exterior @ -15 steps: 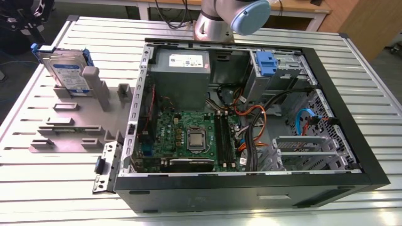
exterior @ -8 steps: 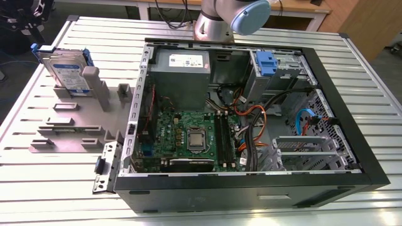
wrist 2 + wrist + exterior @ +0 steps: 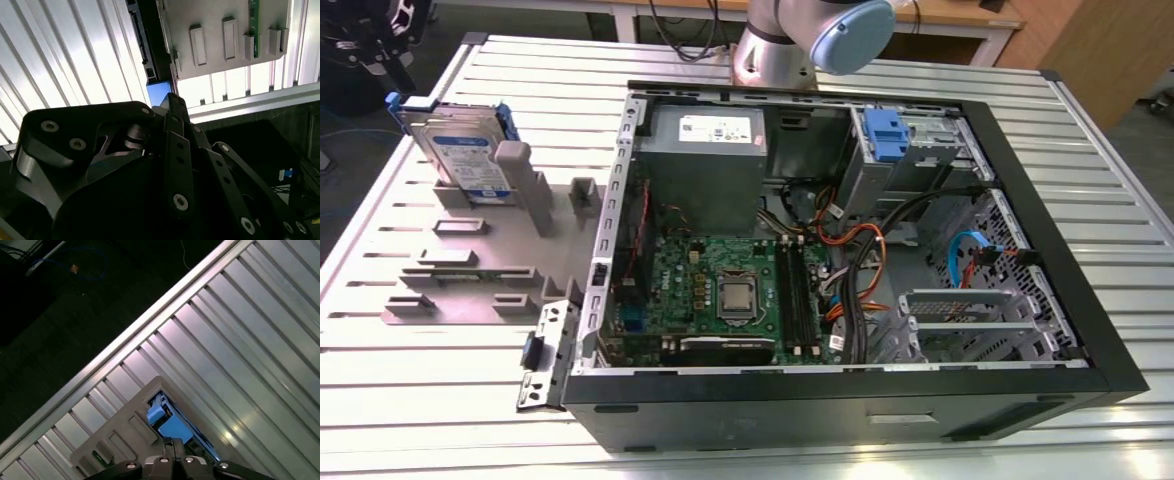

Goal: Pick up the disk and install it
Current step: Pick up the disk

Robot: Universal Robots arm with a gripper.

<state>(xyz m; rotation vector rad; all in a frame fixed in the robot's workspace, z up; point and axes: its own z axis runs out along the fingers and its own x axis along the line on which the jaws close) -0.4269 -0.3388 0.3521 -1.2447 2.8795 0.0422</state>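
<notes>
The gripper (image 3: 173, 441), seemingly pressed together and empty, hangs above the disk (image 3: 459, 150), which stands upright in its grey holder (image 3: 494, 245), top edge free for grasping.

The disk (image 3: 459, 150), silver with a white-and-blue label and blue bracket, stands upright on edge near the bench's (image 3: 440, 400) far corner, on the exterior view's left.

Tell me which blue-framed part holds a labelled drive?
The disk standing in the grey holder, outside the computer case; the blue caddy inside has none.
</notes>
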